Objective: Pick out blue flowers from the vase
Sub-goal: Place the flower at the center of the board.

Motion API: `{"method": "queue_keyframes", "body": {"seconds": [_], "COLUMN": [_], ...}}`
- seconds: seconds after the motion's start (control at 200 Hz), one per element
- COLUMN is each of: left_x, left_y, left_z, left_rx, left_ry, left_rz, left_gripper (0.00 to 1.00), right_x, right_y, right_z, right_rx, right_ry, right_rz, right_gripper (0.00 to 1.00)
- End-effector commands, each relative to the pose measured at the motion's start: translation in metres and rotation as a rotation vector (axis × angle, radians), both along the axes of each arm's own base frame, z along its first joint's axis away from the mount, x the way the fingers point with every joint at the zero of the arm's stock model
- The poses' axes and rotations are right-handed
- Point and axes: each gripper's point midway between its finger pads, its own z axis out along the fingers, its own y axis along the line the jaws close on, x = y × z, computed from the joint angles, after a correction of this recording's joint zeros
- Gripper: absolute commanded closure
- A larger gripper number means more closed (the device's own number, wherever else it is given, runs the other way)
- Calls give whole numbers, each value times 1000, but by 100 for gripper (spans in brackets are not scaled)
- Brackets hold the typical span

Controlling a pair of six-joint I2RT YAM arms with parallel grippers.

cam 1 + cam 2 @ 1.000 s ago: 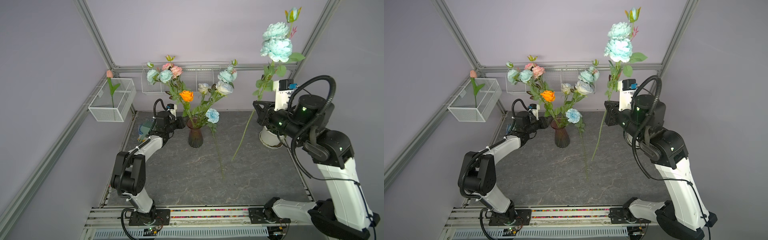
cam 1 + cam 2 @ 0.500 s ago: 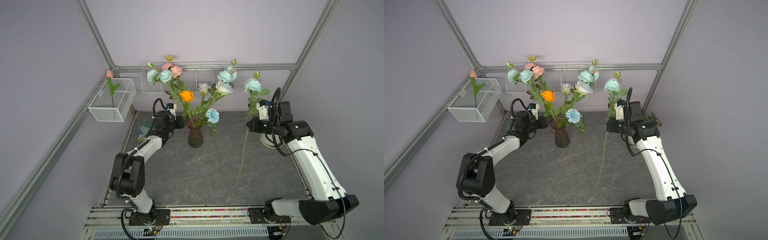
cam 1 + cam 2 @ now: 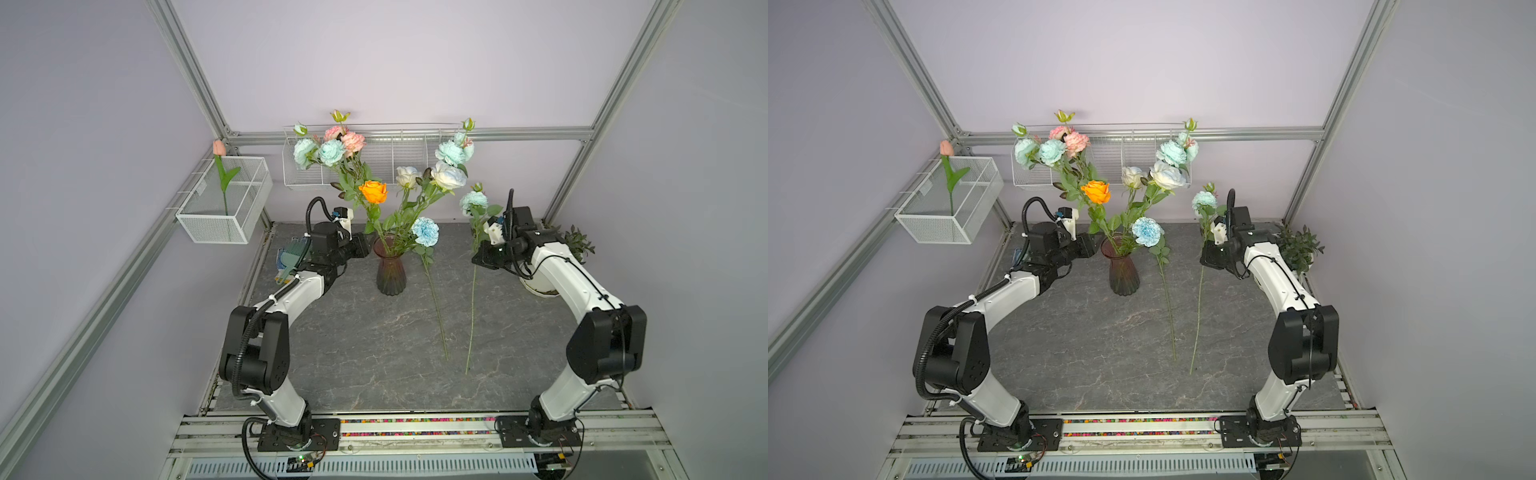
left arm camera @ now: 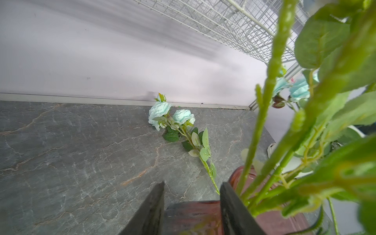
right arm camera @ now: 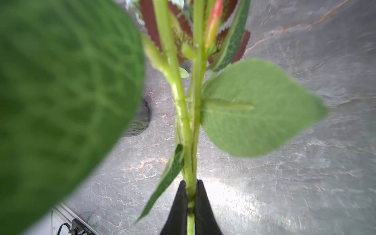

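Thin-stemmed pale aqua artificial flower (image 3: 473, 202) gripped by right pincer (image 5: 190, 189), ribbed purple-brown glass vase (image 3: 390, 270) beside part-open left pincer (image 4: 192, 184); flower could be toppled if released before being laid on grey marbled counter (image 3: 353, 332).

A robotics lab test cell — aluminium frame (image 3: 189, 70), plain lilac walls (image 3: 395, 58), two robot arms (image 3: 291, 295), stone-look tabletop (image 3: 374, 332)

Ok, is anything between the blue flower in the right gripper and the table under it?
Nothing visible does. The right gripper is shut on the blue flower, and its stem's lower end is over bare table. A second blue flower sits alongside, toward the vase, not touching it.
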Motion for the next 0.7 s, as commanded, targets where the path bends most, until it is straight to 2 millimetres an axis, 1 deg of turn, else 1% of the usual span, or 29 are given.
{"method": "queue_keyframes", "body": {"seconds": [0.0, 0.26, 0.375, 0.38, 0.39, 0.435, 0.56, 0.57, 0.59, 0.695], "left_x": [-8, -12, -12, -12, -11, -11, -9, -9, -9, -8], "left_y": [0, -3, -4, -4, -4, -4, -6, -6, -6, -7], "left_z": [4, 2, 0, 0, 0, -1, 0, 0, 0, 0], "left_rx": [22, 32, 35, 36, 35, 34, 28, 29, 27, 27], "left_ry": [-6, 1, 5, 5, 4, 6, 6, 6, 6, 7], "left_rz": [-14, -42, -44, -44, -44, -45, -53, -53, -52, -54], "left_gripper": [53, 54, 54, 54, 54, 54, 54, 54, 54, 54], "right_x": [17, 46, 58, 56, 55, 59, 73, 70, 71, 85], "right_y": [15, 30, 30, 37, 42, 47, 52, 52, 53, 55], "right_z": [4, -35, -52, -52, -53, -58, -76, -79, -81, -93], "right_rx": [22, -19, -49, -50, -53, -63, -83, -88, -93, -127], "right_ry": [-48, 26, 57, 57, 58, 61, 90, 110, 120, 119], "right_rz": [86, 181, 197, 211, 224, 236, 248, 252, 254, 250], "right_gripper": [93, 93, 93, 93, 93, 93, 93, 93, 93, 93]}}
